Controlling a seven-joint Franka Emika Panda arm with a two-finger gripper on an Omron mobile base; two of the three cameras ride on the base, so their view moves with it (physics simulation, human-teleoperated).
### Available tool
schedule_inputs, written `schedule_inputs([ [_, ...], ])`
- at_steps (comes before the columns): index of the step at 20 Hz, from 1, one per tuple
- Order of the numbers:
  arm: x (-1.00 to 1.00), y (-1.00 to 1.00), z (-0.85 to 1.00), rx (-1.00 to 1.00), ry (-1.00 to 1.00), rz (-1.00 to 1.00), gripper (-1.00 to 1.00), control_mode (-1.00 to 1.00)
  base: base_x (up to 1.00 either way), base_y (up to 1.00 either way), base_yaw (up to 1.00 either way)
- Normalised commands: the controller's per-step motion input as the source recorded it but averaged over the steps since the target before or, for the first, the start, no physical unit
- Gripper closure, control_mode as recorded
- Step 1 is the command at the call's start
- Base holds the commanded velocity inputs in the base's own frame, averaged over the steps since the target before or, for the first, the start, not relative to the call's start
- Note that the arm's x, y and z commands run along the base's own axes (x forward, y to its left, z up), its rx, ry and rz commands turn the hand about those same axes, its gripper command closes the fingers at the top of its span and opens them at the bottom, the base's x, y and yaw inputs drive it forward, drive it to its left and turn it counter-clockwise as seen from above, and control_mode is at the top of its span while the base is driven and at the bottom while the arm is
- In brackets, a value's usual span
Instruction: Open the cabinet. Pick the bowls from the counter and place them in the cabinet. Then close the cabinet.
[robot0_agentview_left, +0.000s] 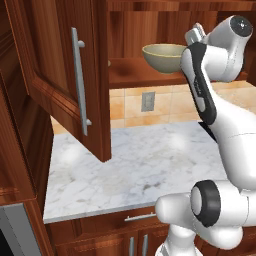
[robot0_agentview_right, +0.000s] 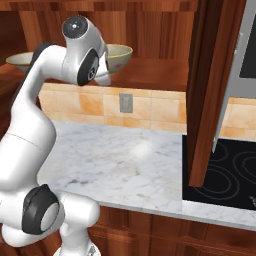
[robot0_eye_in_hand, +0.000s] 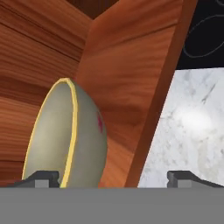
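The cabinet stands open, its left door (robot0_agentview_left: 55, 75) swung toward me and its right door (robot0_agentview_right: 210, 90) edge-on. On its wooden shelf (robot0_agentview_right: 155, 70) rest two bowls: a deep olive-tan one with a yellow rim and a red mark (robot0_agentview_right: 119, 56), and another (robot0_agentview_right: 19, 60) further left, half hidden by my arm. From the left side one bowl (robot0_agentview_left: 162, 56) shows on the shelf beside my hand. My gripper (robot0_eye_in_hand: 113, 178) is open at shelf height. The olive bowl (robot0_eye_in_hand: 65, 135) stands close by its left fingertip (robot0_eye_in_hand: 41, 177), not gripped. The marble counter (robot0_agentview_left: 125, 170) lies below.
The open left door's long silver handle (robot0_agentview_left: 80, 82) hangs over the counter's left part. A black stovetop (robot0_agentview_right: 225, 175) adjoins the counter on the right, under the right door. A wall outlet (robot0_agentview_right: 125, 103) sits on the tan tile backsplash. Lower drawers (robot0_agentview_left: 140, 217) run beneath the counter edge.
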Motion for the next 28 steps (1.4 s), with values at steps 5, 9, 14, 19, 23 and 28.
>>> schedule_inputs([
  [5, -0.88, 0.00, 0.23, 0.00, 0.01, 0.00, -1.00, -1.00, 0.00, 0.00, 0.00],
  [9, -1.00, 0.00, 0.04, 0.00, 0.00, 0.00, -1.00, -1.00, 0.00, 0.00, 0.00],
  [14, -1.00, -0.02, 0.00, 0.00, -0.05, 0.00, -1.00, -1.00, 0.00, 0.00, 0.00],
  [19, -0.88, 0.00, 0.00, 0.00, -0.07, 0.00, -1.00, -1.00, 0.00, 0.00, 0.00],
  [23, -0.77, 0.01, 0.00, 0.00, -0.05, 0.00, -1.00, -1.00, 0.00, 0.00, 0.00],
  [28, -0.67, 0.04, 0.00, 0.00, -0.04, 0.00, -1.00, -1.00, 0.00, 0.00, 0.00],
])
